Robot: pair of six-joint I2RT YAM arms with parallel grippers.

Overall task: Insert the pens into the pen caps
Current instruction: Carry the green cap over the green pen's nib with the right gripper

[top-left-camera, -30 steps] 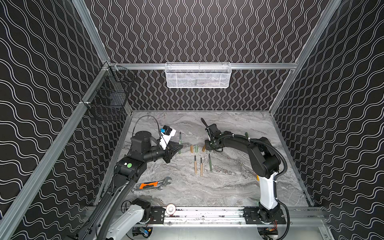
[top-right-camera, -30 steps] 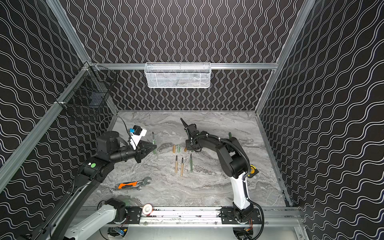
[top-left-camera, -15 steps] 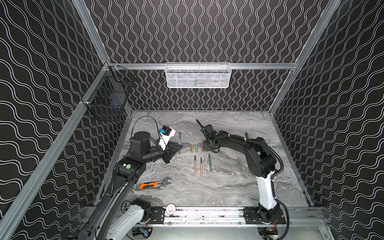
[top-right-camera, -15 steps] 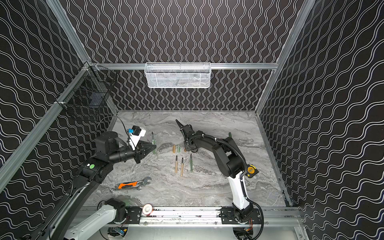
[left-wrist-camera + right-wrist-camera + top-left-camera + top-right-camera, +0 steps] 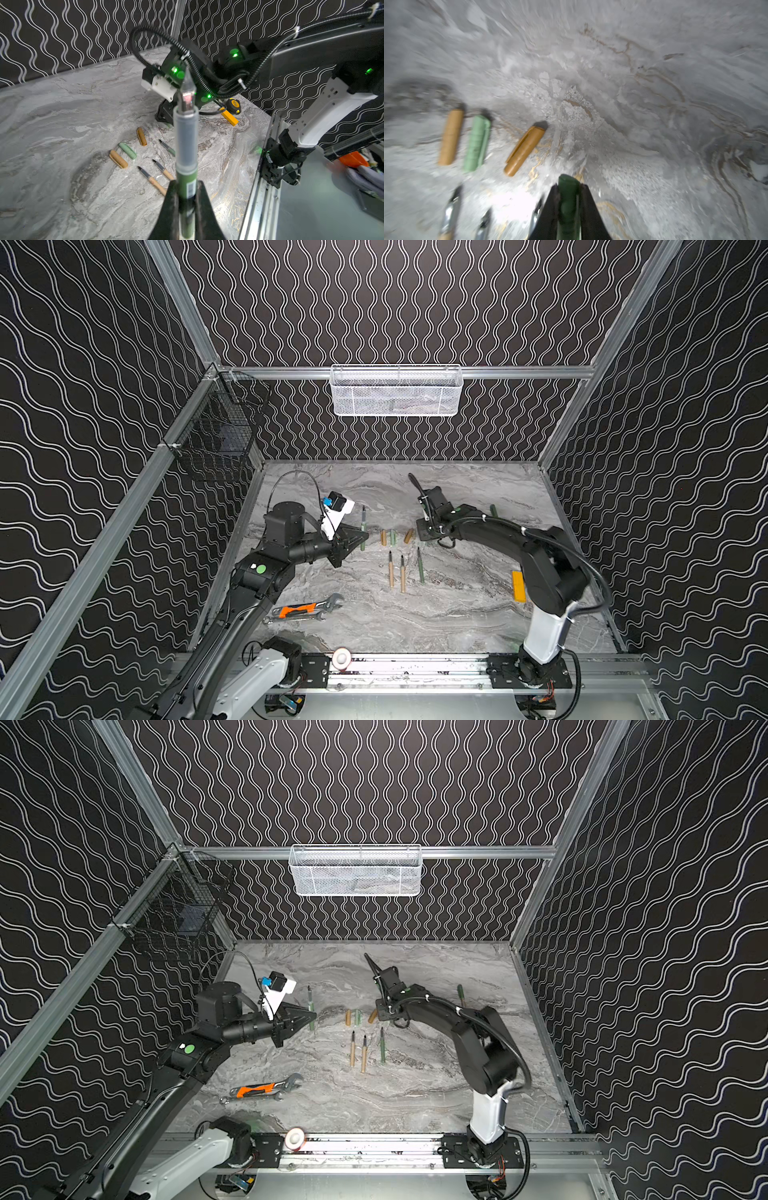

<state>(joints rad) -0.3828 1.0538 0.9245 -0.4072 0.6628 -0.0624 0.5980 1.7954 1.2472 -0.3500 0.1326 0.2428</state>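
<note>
Two tools were closed, each one on its own thing. The left tool (image 5: 185,187) gripped a green pen (image 5: 186,145) by the lower barrel, and the dark tip pointed crosswise to the tool's fingers, toward the back wall. The right tool (image 5: 569,186) held a dark green cap (image 5: 568,201) between its fingers, close over the grey tabletop (image 5: 457,614). If the cap touched the tabletop, I could not tell.

Just beside the right tool, on the side of the left tool, three loose caps lay: a tilted tan cap (image 5: 525,150) nearest, then a light green cap (image 5: 477,143) and a second tan cap (image 5: 450,137) side by side.

Between the two tools, a little nearer to the robot's base, three uncapped pens lay almost parallel: a tan pen (image 5: 391,574), a second tan pen (image 5: 402,578) and a loose green pen (image 5: 420,570).

Farther from the left tool, toward the base, lay an orange-handled wrench (image 5: 305,609). Well apart from the right tool, by the right arm's elbow, lay an orange-yellow block (image 5: 518,585).
</note>
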